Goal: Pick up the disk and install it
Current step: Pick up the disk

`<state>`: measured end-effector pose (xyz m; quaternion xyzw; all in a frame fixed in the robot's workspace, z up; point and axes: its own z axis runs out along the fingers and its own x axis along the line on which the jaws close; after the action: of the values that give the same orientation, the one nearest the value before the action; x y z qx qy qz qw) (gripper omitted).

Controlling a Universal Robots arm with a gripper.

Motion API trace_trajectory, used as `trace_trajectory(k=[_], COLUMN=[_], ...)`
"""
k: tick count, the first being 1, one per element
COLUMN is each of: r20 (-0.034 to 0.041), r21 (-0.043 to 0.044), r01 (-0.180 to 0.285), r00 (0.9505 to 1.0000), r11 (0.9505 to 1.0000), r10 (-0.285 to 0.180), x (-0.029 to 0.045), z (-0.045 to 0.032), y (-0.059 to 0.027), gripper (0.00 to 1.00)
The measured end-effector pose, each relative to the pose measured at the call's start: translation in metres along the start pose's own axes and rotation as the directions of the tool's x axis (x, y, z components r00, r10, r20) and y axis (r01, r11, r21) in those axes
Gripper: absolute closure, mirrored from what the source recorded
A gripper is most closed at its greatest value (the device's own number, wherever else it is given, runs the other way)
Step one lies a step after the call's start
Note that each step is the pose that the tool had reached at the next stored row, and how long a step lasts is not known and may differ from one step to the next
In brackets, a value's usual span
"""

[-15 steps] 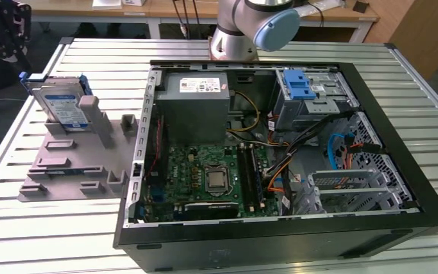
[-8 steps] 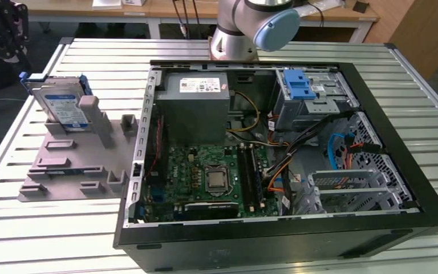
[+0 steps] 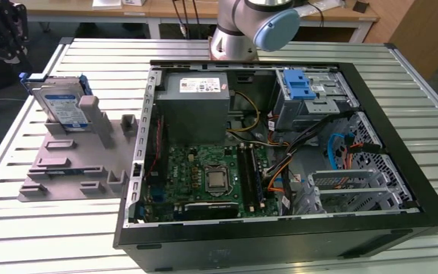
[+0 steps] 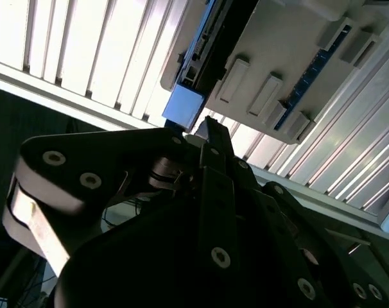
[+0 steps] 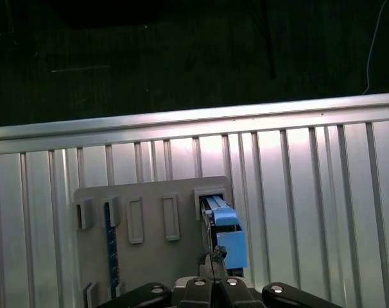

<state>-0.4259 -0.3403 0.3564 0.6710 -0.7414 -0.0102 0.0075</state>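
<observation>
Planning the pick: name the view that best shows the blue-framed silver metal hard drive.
Exterior view: the silver hard drive stands upright, label visible. In both wrist views the hard drive is edge-on, mostly blue frame.

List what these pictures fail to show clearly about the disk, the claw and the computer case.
disk: in the exterior view, partly hidden behind the grey holder's posts; in the first wrist view it is edge-on, faces hidden.
claw: in the first wrist view, its body is cut off by the frame edge.
computer case: in the exterior view, the drive cage interior is hidden by metal walls and the blue latch.
robot arm: cut off by the exterior view's top edge.
</observation>
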Motion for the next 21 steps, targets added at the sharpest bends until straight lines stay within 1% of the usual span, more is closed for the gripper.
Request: trace_trajectory(k=[1,4,5,7,8,9,10,11,15,18,21], r20=[-0.0001,-0.0016,-0.0020,-0.0021,-0.0022,-0.0022,-0.0022,-0.0024,-0.0033,-0.0032,-0.0033], r21=[0.0000,0.0003,0.0003,0.0009,0.0011,0.0017,0.0020,0.0021,0.0025,0.0037,0.0036], r01=[0.000,0.000,0.000,0.002,0.004,0.007,0.011,0.017,0.050,0.054,0.054], r00=[1.0000,1.0000,1.0000,1.0000,1.0000,1.0000,0.9999,0.9998,0.9987,0.9986,0.9985], r11=[1.0000,1.0000,1.0000,1.0000,1.0000,1.0000,0.9999,0.9998,0.9987,0.9986,0.9985], r10=[0.000,0.000,0.000,-0.002,-0.004,-0.007,-0.011,-0.017,-0.050,-0.054,-0.054], x=[0.0000,-0.0010,-0.0017,-0.0032,-0.0040,-0.0048,-0.0056,-0.0061,-0.0088,-0.0118,-0.0122], z=[0.0000,0.0004,0.0007,0.0019,0.0025,0.0034,0.0044,0.0053,0.0094,0.0131,0.0162], y=[0.0000,0.0001,0.0002,0.0003,0.0004,0.0004,0.0005,0.0005,0.0007,0.0012,0.0016], gripper=[0.89,0.71,0.71,0.59,0.59,0.53,0.53,0.47,0.47,0.47,0.47])
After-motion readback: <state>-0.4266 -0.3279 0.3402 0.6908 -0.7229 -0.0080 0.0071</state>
